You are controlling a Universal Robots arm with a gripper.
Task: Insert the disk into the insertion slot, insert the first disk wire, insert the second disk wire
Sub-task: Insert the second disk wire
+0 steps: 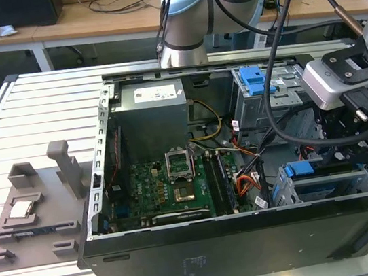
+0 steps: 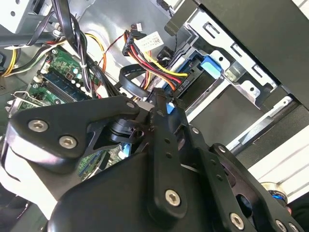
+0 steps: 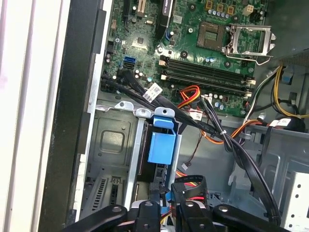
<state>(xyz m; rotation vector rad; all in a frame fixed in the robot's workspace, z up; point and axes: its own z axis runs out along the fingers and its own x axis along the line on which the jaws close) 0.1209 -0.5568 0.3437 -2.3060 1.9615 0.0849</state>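
Observation:
The disk (image 1: 305, 167) sits inside the insertion slot (image 1: 328, 186), a silver perforated cage at the case's corner on the exterior view's right. Its blue carrier shows in both wrist views (image 3: 161, 145) (image 2: 210, 65). My gripper (image 3: 166, 205) hovers right at the disk's connector end, closing on a small blue wire plug (image 2: 169, 107) with a black cable looping off it. A bundle of red, yellow and black wires (image 2: 154, 67) ends in a black plug against the disk's end; I cannot tell whether it is seated. In the exterior view the gripper (image 1: 361, 151) hangs over the cage.
The open case holds a green motherboard (image 1: 170, 188), a grey power supply (image 1: 150, 115) and a second cage with a blue ridged latch (image 1: 258, 79). Loose black and orange cables (image 3: 227, 140) cross beside the slot. A grey fixture (image 1: 37, 213) lies on the slatted table.

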